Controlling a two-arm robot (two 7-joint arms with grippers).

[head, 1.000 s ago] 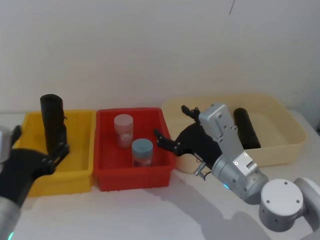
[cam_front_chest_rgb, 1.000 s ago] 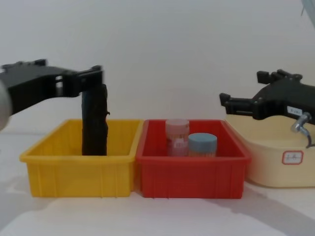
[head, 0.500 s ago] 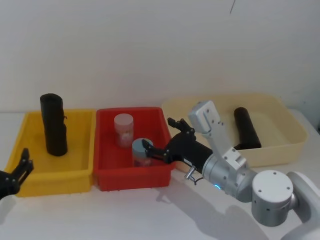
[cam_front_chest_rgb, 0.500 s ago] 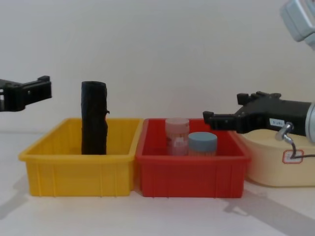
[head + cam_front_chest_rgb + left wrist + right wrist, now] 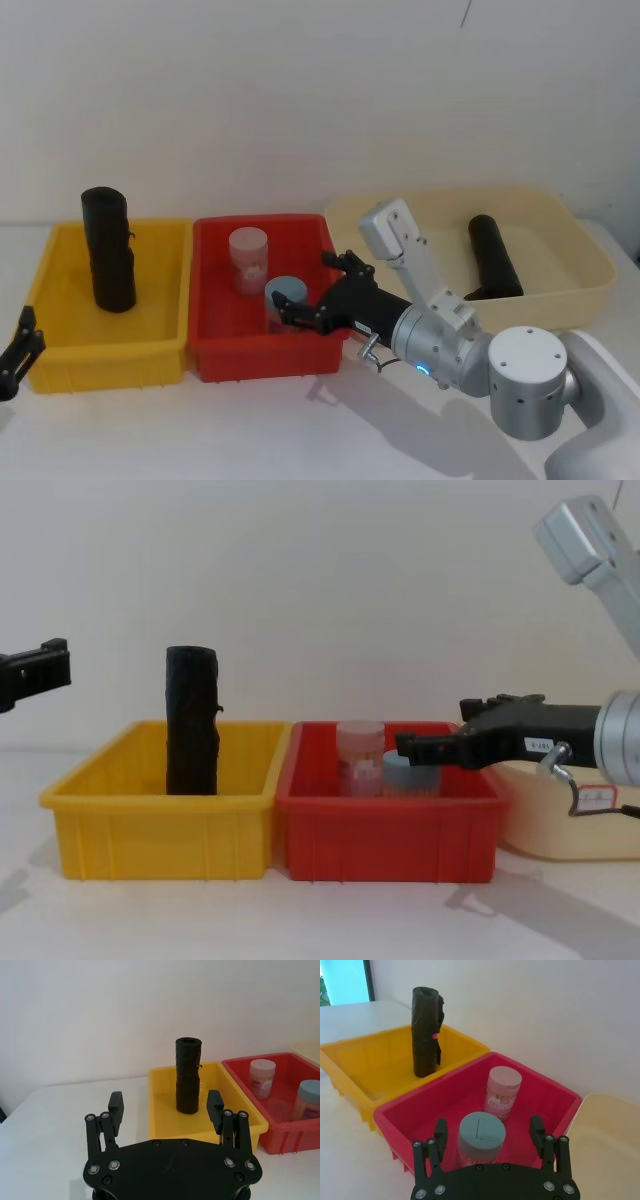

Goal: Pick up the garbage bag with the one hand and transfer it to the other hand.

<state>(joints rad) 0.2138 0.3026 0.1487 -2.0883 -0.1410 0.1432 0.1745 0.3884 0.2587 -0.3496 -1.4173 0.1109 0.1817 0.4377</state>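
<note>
The garbage bag [image 5: 493, 257], a smooth black roll, lies on its side in the beige tub [image 5: 590, 265] at the right. A similar black roll with a small side flap [image 5: 108, 250] [image 5: 192, 722] [image 5: 188, 1076] stands upright in the yellow bin [image 5: 110, 365]. My left gripper [image 5: 165, 1105] [image 5: 22, 340] is open and empty, pulled back left of the yellow bin with the upright roll well ahead of it. My right gripper [image 5: 488, 1127] [image 5: 305, 285] [image 5: 432, 724] is open and empty at the red bin's front right, with a blue-lidded jar [image 5: 481, 1140] just ahead between its fingers.
The red bin [image 5: 265, 360] sits between the yellow bin and the tub and holds a pink jar [image 5: 248, 258] behind the blue-lidded jar [image 5: 286, 300]. The three containers stand side by side near a white wall. Bare white table lies in front of them.
My left gripper left the upright roll in the yellow bin and drew back to the left. My right gripper moved left, from beside the tub to over the red bin.
</note>
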